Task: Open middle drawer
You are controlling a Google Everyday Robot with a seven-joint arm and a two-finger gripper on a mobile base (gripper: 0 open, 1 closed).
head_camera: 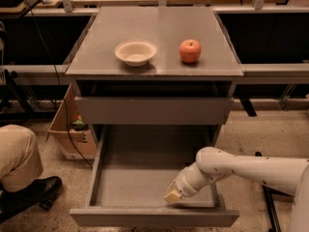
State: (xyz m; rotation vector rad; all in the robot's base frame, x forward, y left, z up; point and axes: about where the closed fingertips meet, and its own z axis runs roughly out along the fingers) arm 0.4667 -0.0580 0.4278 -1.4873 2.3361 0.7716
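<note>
The middle drawer (154, 217) is pulled far out of the grey cabinet, and its wide shallow tray (140, 178) shows bare. My gripper (174, 195) is inside the tray at its front right, just behind the drawer's front panel, with its tan tip pointing down and left. My white arm (241, 167) reaches in over the drawer's right side. The drawer front above it (154, 110) is shut.
A white bowl (135, 52) and a red apple (190, 50) sit on the cabinet top (96, 66). A cardboard box (67, 129) stands on the floor left of the cabinet. A person's knee and shoe (19, 178) are at the lower left.
</note>
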